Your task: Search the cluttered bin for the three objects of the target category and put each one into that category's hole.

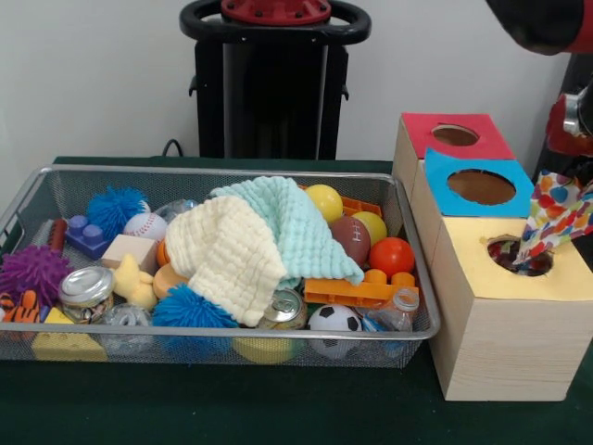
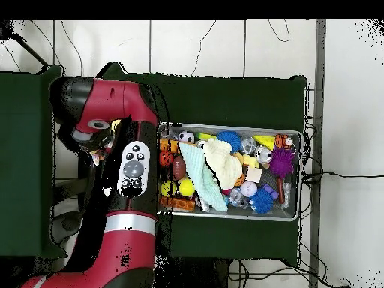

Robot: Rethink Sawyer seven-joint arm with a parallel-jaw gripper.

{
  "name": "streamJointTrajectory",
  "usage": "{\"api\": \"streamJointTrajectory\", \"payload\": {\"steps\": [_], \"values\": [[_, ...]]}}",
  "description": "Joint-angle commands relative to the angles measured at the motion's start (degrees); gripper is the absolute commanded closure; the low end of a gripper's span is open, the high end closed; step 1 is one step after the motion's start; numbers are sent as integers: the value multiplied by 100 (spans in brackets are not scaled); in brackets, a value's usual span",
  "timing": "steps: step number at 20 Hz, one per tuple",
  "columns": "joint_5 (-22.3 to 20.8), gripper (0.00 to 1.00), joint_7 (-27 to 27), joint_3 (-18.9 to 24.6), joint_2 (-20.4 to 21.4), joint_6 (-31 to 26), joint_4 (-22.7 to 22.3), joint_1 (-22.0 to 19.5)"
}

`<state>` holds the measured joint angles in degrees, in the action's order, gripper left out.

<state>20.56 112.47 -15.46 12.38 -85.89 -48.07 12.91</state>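
Note:
The wire-mesh bin [image 1: 222, 171] sits at the left, full of toys; in the overhead view [image 2: 298, 176] it lies right of the arm. A white fabric with multicolour polka dots [image 1: 559, 215] hangs over the round hole [image 1: 519, 260] in the yellow-topped box [image 1: 570, 278], its lower end dipping into the hole. My gripper [image 1: 582, 176] shows only partly at the right edge, holding the fabric's top. No other patterned fabric shows in the bin. In the overhead view my arm [image 2: 131, 165] covers the boxes and the gripper.
A mint waffle cloth [image 1: 296, 218] and a cream waffle cloth [image 1: 232, 255] lie over balls, cans and blocks in the bin. The blue-topped box [image 1: 445, 176] and the red-topped box [image 1: 417, 134] stand behind the yellow one. The pedestal [image 1: 273, 83] stands at the back.

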Motion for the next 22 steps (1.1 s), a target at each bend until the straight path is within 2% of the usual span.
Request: {"api": "streamJointTrajectory", "payload": {"steps": [1,6,10,12,16,22], "values": [[29,100,1938,152,-206,-451,-321,66],[-31,100,2112,89,-320,-1079,25,127],[-186,100,2146,0,-609,-1346,521,91],[-356,100,2062,-125,-671,-1244,732,130],[-490,100,1757,-150,-734,-893,845,56],[-535,100,1567,-82,-1121,-311,1496,-107]]}}
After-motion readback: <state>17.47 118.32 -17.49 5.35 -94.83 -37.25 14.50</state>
